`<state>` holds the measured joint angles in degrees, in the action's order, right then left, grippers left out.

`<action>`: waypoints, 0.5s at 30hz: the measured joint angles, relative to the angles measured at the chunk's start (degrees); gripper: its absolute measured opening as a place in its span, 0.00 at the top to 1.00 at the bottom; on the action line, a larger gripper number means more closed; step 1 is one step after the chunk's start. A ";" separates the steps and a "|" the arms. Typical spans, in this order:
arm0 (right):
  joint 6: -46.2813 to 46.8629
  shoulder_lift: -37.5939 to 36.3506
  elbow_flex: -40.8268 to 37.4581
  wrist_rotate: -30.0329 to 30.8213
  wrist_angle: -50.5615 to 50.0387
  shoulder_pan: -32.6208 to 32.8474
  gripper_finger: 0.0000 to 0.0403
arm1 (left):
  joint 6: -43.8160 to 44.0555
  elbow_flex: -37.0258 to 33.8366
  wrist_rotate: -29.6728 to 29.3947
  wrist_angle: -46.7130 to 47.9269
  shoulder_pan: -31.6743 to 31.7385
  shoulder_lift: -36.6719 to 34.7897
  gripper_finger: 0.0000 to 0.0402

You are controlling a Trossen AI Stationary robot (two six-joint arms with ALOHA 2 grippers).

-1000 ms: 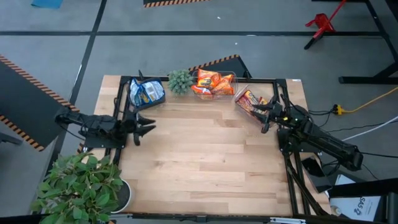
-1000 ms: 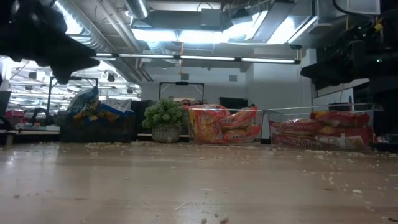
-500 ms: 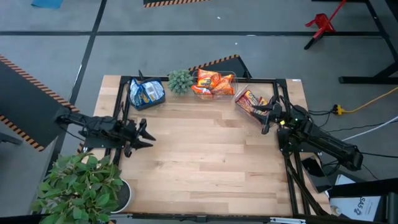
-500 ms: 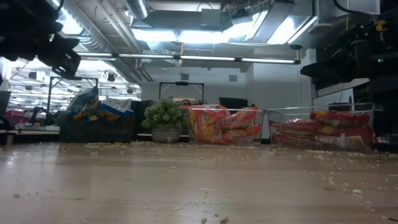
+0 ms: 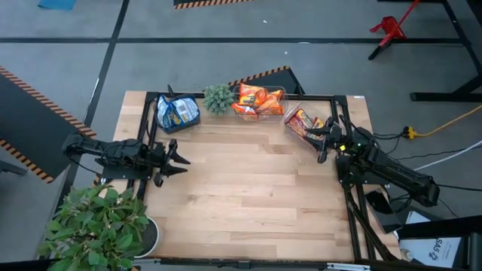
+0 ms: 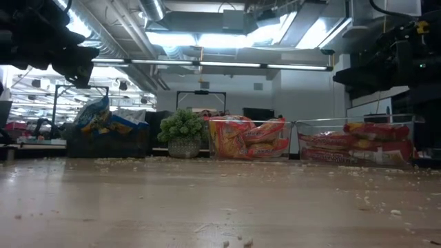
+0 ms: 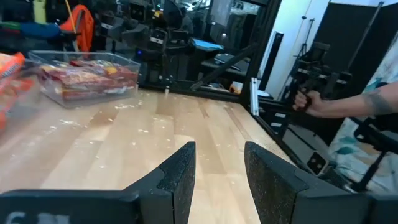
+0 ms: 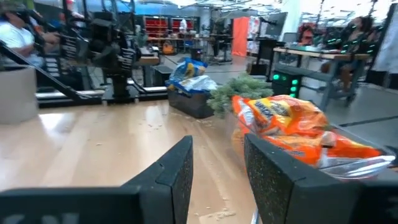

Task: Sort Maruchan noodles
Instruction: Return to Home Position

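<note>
The Maruchan noodles lie sorted along the table's far edge. Blue-and-white packets (image 5: 178, 112) fill a dark bin at the left. Orange packets (image 5: 260, 100) fill a clear bin in the middle, and red packets (image 5: 303, 123) a clear bin at the right. My left gripper (image 5: 179, 159) hovers at the table's left edge, level, open, with nothing between its fingers (image 7: 177, 180). My right gripper (image 5: 322, 141) hovers at the right edge beside the red bin. It is also open and has nothing in it, as the right wrist view (image 8: 217, 174) shows.
A small green plant (image 5: 218, 98) stands between the blue and orange bins. A large potted plant (image 5: 102, 226) sits at the near left corner. Crumbs dot the wooden tabletop (image 6: 220, 200). A person's arm (image 7: 348, 106) shows beyond the table in the left wrist view.
My left gripper has turned at the wrist without leaving its place, its fingertips swinging a little toward the table's near edge. It has stayed open. The packets and bins have not moved.
</note>
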<state>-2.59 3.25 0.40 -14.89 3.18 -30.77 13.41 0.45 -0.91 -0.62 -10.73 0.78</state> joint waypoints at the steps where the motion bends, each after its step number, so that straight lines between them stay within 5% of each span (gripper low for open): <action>1: 0.53 0.00 0.00 -0.69 0.10 -0.02 0.67 | -0.58 0.00 -0.02 0.00 0.32 0.02 0.67; 8: 7.33 0.00 0.00 -3.92 0.41 0.00 0.67 | -1.95 0.00 0.26 0.00 0.71 0.00 0.67; 15: 11.40 1.37 0.03 -31.58 0.78 0.05 0.67 | -1.96 0.00 0.30 0.00 0.71 0.00 0.67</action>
<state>8.81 4.62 0.43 -46.47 3.95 -30.72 11.45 0.45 -0.60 -0.62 -10.02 0.78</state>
